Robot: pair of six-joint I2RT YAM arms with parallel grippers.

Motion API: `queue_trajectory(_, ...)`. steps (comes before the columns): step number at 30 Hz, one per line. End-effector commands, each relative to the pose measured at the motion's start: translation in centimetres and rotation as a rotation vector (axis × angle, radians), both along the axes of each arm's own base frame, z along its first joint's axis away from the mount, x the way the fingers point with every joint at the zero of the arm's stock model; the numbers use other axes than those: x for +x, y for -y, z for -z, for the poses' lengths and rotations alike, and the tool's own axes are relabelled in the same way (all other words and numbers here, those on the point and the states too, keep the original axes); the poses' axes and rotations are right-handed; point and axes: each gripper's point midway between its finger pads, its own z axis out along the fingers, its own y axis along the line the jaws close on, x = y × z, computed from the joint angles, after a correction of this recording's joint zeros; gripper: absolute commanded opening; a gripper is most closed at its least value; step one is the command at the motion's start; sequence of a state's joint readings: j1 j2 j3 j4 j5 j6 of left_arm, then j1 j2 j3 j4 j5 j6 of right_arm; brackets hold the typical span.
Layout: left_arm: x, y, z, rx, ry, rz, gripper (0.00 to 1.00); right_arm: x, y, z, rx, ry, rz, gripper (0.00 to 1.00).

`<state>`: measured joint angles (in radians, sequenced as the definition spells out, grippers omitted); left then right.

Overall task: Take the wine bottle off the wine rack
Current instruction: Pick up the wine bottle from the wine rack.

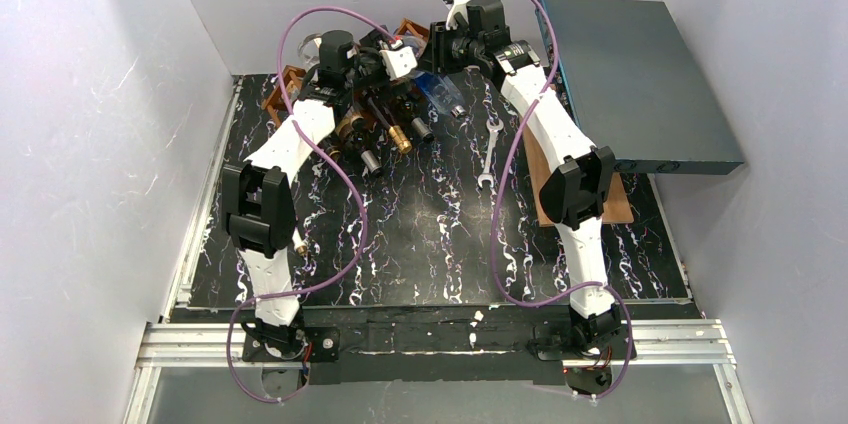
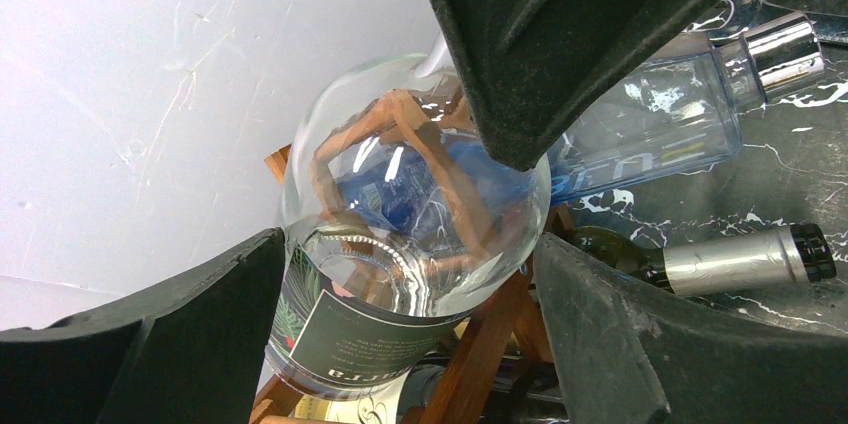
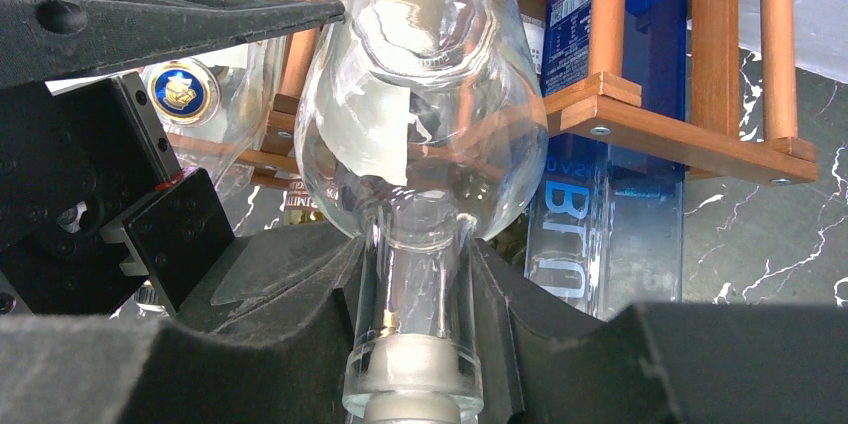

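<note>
We show the right gripper [image 3: 415, 284] clamped on the neck of the clear wine bottle [image 3: 420, 114], its dark jaws pressed against the glass on both sides just beyond the pale cap. The left gripper [image 2: 408, 244] meets the bottle at its base end. Its fingers [image 2: 170, 344] stand wide apart, one on each side of the round body, and we cannot tell whether they press the glass. The bottle carries a dark green label and lies lengthwise between the two grippers above the far part of the table [image 1: 430, 234]. It is held in the air above the wine rack [image 3: 680, 139], whose reddish-brown slats show through the glass. A square blue bottle [image 3: 610, 204] sits in a rack cell just right of it in the right wrist view. A dark bottle [image 2: 740, 259] with a silver foil neck points out over the marbled top. A wrench [image 1: 490, 149] lies on the table near the rack's right side, beside a flat wooden board [image 1: 540, 194] partly under the right arm.
</note>
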<state>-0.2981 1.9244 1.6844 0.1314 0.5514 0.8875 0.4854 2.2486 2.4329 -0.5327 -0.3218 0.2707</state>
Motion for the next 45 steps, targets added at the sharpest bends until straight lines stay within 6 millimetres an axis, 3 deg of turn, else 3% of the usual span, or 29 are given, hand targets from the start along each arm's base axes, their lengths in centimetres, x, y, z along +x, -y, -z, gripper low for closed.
queue_trajectory(1, 0.0, 0.9, -0.4, -0.015, 0.001, 0.026, 0.82, -1.8, -2.8, -9.1, 0.174, 0.223, -0.14, 0.21)
queue_trajectory(6, -0.1, 0.8, -0.3, -0.019, -0.006, 0.017, 0.75, -1.8, -2.8, -9.0, 0.172, 0.226, -0.143, 0.33)
queue_trajectory(18, -0.1, 0.9, -0.1, -0.033, -0.022, 0.016, 0.72, -1.7, -2.7, -8.8, 0.162, 0.231, -0.141, 0.56)
queue_trajectory(32, -0.1, 0.9, 0.2, -0.038, -0.035, 0.011, 0.71, -1.2, -2.0, -9.5, 0.129, 0.278, -0.112, 0.62)
queue_trajectory(45, 0.1, 0.8, 0.1, -0.047, -0.039, 0.002, 0.7, -0.1, -0.6, -9.7, 0.085, 0.318, -0.067, 0.63)
